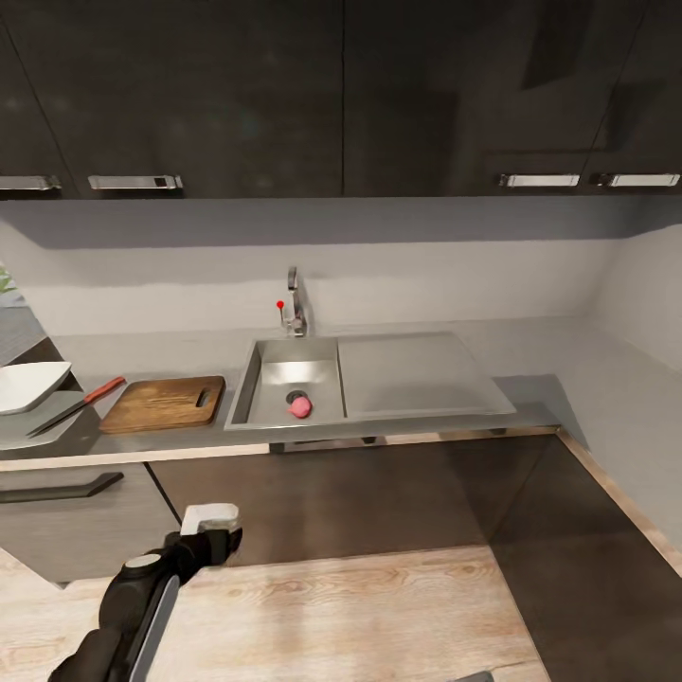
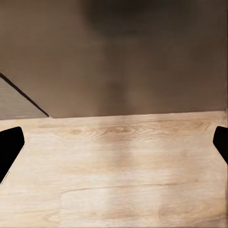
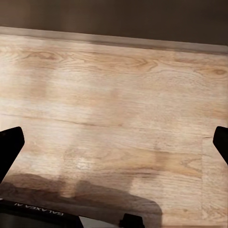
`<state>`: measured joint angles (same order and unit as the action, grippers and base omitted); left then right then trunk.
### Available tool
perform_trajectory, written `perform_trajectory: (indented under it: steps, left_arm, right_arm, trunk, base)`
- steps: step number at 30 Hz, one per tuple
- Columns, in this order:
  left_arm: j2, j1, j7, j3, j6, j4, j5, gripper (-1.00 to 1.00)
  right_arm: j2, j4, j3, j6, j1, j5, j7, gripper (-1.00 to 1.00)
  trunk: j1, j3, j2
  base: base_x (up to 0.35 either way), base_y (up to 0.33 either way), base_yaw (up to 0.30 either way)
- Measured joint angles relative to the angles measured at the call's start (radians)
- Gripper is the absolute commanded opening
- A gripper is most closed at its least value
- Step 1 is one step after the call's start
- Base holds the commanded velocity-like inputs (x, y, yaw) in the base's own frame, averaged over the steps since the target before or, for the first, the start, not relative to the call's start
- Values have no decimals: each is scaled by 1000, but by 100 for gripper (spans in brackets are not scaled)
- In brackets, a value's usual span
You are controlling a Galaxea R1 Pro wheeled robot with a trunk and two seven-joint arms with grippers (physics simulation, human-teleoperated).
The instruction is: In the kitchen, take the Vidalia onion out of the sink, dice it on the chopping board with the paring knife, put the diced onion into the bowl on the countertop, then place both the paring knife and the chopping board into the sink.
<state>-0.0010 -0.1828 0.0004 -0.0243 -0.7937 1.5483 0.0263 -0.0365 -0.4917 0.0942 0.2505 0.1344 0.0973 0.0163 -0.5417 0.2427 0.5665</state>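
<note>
We're standing back from the bench [image 1: 398, 431], and our left arm hangs low at the bottom left of the head view, forearm angled up and forward toward the dark cabinets, its left hand [image 2: 114, 147] over the pale wooden floor [image 1: 360, 616] with fingers spread wide, nothing between them. The right hand [image 3: 114, 147] also looks down at the floorboards, fingers wide apart and empty, with the robot's dark base at the picture's edge. Up on the bench, the Vidalia onion [image 1: 299, 407] sits in the sink [image 1: 379, 379], on the basin floor just beside the drain. Left of the sink lies the chopping board [image 1: 163, 404], the paring knife [image 1: 76, 405] just beside it, and the white bowl [image 1: 28, 385] at the far left.
</note>
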Motion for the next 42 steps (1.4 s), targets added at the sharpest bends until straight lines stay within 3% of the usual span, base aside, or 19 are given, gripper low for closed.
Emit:
perform_trajectory:
  steps: [5,6,9,19,23,29,32,36,42]
  left_arm:
    - [-13,-110,0,14,-49,0,1,100]
    - [-22,-187,0,20,-117,0,2,100]
    - [-43,-256,0,21,-152,0,1,100]
    - [-82,-410,2,25,-200,-23,3,100]
    - [-99,-516,5,64,-202,-118,2,100]
    - [-108,-659,6,76,-201,-322,0,100]
    - [-109,-706,7,76,-200,-416,-2,100]
    - [-107,-728,7,75,-198,-486,-5,100]
    - [-72,-735,6,75,-200,-529,-5,100]
  right_arm:
    - [0,3,-1,0,0,0,1,100]
    - [0,3,-1,0,0,0,1,100]
    - [0,4,0,0,0,0,1,100]
    - [0,4,0,0,0,0,1,100]
    - [0,4,0,0,0,0,1,100]
    - [-1,5,0,0,0,0,1,100]
    - [-1,5,0,0,0,0,1,100]
    - [-2,6,0,0,0,0,1,100]
    - [-2,7,1,0,0,0,1,100]
  trunk:
    - [0,0,0]
    - [0,0,0]
    - [0,0,0]
    - [0,0,0]
    - [0,0,0]
    - [0,0,0]
    - [0,0,0]
    - [0,0,0]
    - [0,0,0]
  base:
    - [0,0,0]
    - [0,0,0]
    - [0,0,0]
    - [0,0,0]
    - [0,0,-4]
    - [0,0,-136]
    - [0,0,-230]
    - [0,0,-185]
    - [0,0,-35]
